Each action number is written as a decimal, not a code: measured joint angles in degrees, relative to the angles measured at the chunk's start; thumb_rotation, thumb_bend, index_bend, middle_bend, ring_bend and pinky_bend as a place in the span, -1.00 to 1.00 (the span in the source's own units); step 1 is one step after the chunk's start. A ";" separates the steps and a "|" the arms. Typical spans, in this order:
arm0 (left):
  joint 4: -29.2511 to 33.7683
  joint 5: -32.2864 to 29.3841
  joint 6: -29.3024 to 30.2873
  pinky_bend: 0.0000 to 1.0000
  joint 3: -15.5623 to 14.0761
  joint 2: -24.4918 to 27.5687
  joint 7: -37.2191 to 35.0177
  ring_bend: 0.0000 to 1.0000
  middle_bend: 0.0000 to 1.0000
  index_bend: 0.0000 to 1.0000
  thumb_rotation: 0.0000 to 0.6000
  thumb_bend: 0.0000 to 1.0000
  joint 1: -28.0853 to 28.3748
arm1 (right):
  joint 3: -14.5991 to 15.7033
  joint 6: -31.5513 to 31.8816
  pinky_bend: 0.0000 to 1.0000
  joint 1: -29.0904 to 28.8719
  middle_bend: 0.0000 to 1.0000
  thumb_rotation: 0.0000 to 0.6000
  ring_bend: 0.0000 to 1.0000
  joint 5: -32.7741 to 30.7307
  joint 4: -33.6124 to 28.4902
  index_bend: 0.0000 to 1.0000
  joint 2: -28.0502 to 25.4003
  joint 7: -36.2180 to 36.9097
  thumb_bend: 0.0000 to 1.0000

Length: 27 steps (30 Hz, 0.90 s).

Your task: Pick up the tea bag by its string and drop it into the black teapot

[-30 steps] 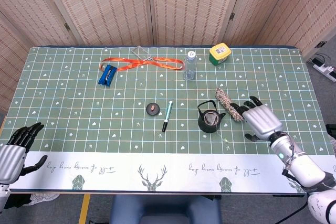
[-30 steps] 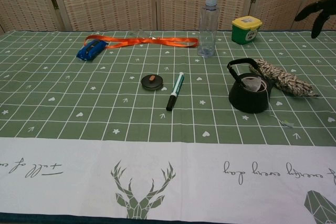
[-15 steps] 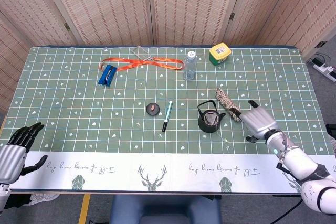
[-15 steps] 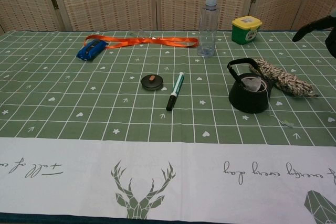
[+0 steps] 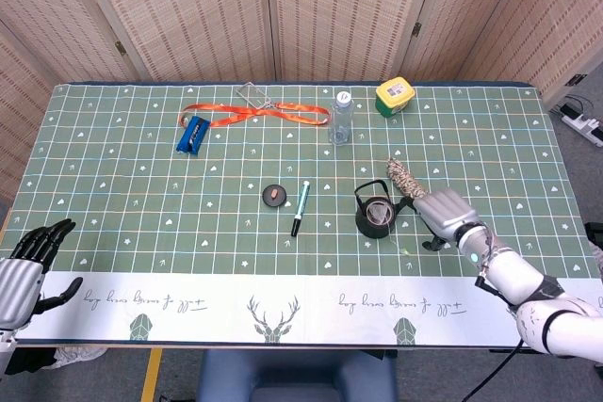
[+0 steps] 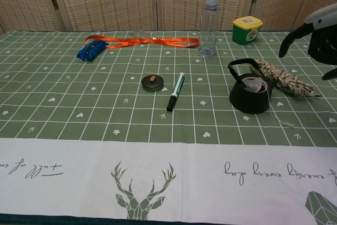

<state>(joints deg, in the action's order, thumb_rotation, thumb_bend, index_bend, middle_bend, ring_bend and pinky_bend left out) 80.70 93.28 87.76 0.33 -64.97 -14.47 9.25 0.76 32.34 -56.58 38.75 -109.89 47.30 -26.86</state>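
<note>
The black teapot stands on the green cloth right of centre, lid off. A pale tea bag shows inside it. Its thin string runs over the rim down to a small tag lying on the cloth. My right hand hovers just right of the teapot, above the end of a rope bundle, fingers apart and holding nothing. My left hand hovers at the table's front left corner, fingers spread, empty.
A pen and a round black disc lie left of the teapot. Behind stand a clear bottle and a yellow-lidded tub. An orange lanyard and a blue item lie far left.
My right hand has moved left toward the teapot and come further into the chest view. The left hand, teapot and tea bag have stayed put.
</note>
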 measured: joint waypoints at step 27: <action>-0.28 0.02 0.15 -0.74 0.05 0.22 -1.32 -0.77 -0.88 -0.90 1.00 -0.42 -0.03 | 8.23 -2.84 0.18 -10.55 0.45 1.00 0.21 -7.63 10.20 -0.51 10.70 2.62 -0.43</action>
<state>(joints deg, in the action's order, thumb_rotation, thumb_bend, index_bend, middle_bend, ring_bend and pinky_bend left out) 80.42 93.31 87.91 0.38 -64.75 -15.79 9.22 8.99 29.50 -67.13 31.12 -99.70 58.01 -24.23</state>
